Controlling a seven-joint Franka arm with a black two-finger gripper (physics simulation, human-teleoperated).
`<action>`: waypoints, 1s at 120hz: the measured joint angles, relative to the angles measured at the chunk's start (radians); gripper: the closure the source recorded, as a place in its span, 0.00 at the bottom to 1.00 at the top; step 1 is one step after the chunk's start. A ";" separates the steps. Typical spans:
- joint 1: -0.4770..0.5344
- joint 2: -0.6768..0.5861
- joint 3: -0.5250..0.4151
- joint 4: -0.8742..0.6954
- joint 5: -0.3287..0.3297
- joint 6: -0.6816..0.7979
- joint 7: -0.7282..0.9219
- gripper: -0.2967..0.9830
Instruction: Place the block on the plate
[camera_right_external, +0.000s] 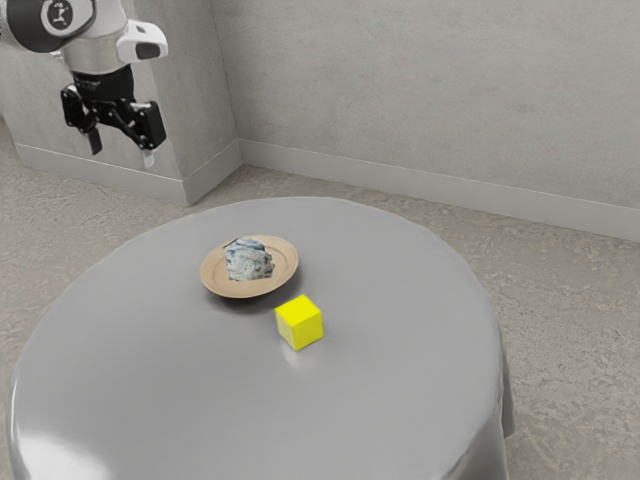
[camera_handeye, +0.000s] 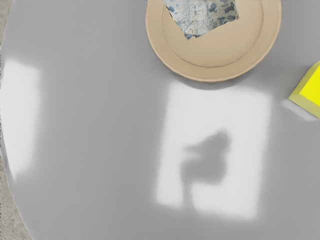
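Note:
High over the far left edge of the table in the exterior view, my gripper (camera_right_external: 122, 150) is open, its two fingers apart with nothing between them. The yellow block (camera_right_external: 300, 323) rests on the tablecloth, beside the plate and not touching it. The tan plate (camera_right_external: 222, 284) lies flat near the table's middle. In the wrist view the plate (camera_handeye: 215, 72) is cut off by the picture's edge, and part of the yellow block (camera_handeye: 311, 92) appears at the border.
A blue and white patterned lump (camera_right_external: 248, 260) sits on the plate; it shows in the wrist view too (camera_handeye: 200, 19). The round table (camera_right_external: 180, 400) has a grey cloth. A wall (camera_right_external: 430, 90) stands behind it.

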 joint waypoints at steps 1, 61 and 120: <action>0.000 0.001 0.000 0.000 0.001 0.000 -0.002 0.23; 0.019 0.145 -0.077 -0.106 -0.060 0.047 -0.061 0.23; -0.004 0.308 -0.223 -0.262 -0.181 0.333 0.001 0.23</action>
